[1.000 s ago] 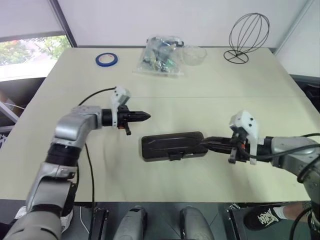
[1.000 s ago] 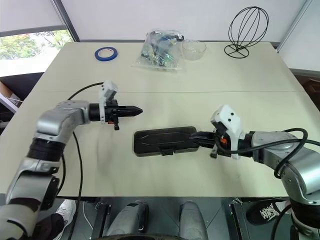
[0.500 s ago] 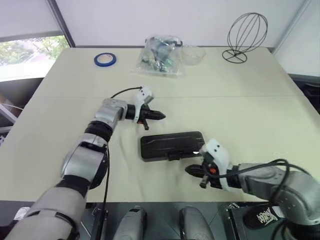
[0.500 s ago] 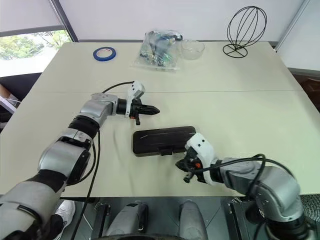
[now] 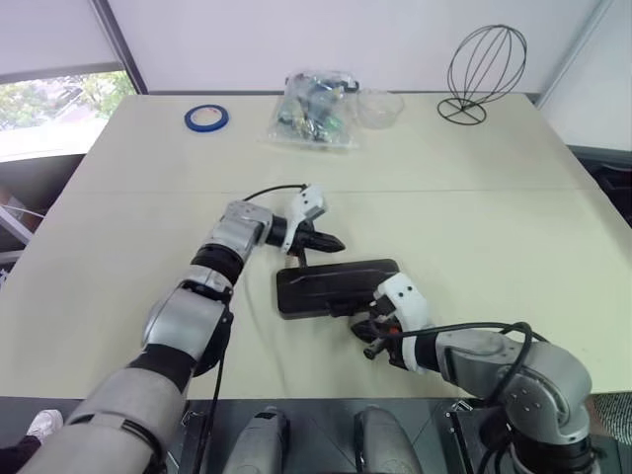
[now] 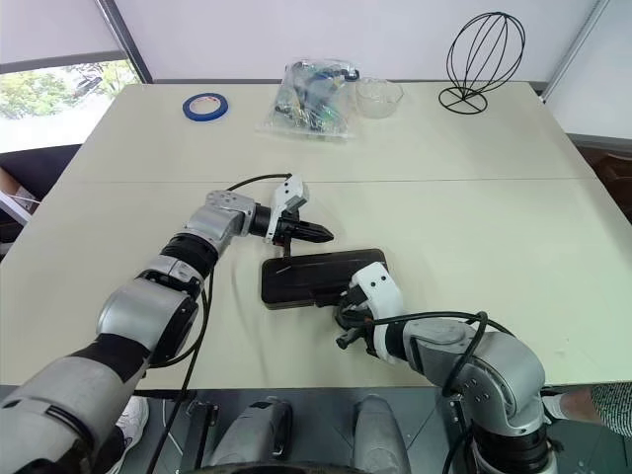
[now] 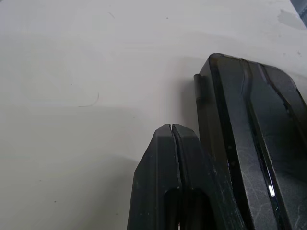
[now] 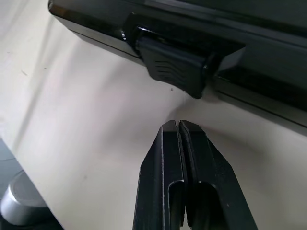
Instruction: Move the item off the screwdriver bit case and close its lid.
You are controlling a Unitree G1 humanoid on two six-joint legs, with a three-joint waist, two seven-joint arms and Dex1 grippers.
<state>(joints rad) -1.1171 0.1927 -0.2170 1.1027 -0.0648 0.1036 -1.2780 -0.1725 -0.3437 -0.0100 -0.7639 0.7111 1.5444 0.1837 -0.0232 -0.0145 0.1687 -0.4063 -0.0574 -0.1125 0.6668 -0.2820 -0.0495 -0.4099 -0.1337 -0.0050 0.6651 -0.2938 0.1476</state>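
The screwdriver bit case (image 5: 331, 286) lies flat in the middle of the table with its dark lid (image 7: 268, 105) down on it. My left gripper (image 5: 338, 244) is shut and empty, its tip right at the case's far edge, by the hinge side (image 7: 171, 127). My right gripper (image 5: 363, 326) is shut and empty at the case's near edge. In the right wrist view its tip (image 8: 178, 123) points at the black latch tab (image 8: 177, 64), a short gap away. The item is in view.
At the back of the table are a blue tape roll (image 5: 205, 118), a clear bag of parts (image 5: 316, 111), a glass bowl (image 5: 380, 106) and a black wire ornament (image 5: 484, 64). The table's front edge runs just behind my right gripper.
My left gripper moved right and down to the case's far edge. My right gripper swung from the case's right end round to its near edge by the latch tab.
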